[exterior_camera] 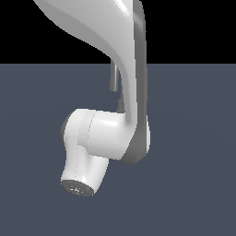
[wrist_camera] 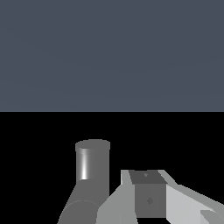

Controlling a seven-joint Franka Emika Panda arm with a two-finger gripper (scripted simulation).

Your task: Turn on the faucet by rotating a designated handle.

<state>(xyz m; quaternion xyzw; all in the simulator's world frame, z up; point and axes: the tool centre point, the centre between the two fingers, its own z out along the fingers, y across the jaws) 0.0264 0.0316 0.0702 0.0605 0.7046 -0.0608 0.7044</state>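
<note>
The exterior view sits close behind the white robot arm [exterior_camera: 124, 106], looking level across a slate-grey floor [exterior_camera: 193, 184] toward a black backdrop; the arm fills mid-frame and hides nearly everything past it, leaving only a sliver of the faucet [exterior_camera: 113, 78]. The wrist view looks from very near, past the gripper [wrist_camera: 148, 197], at a grey cylinder [wrist_camera: 92, 164] of the faucet. Both share that floor and backdrop.

1. The robot arm [exterior_camera: 108, 133], centre of the exterior view, looks like smooth glossy white plastic with matt grey joints
2. The faucet [wrist_camera: 92, 168], upper centre, is smooth brushed-looking grey metal
3. The floor [exterior_camera: 193, 184] is matt slate blue
</note>
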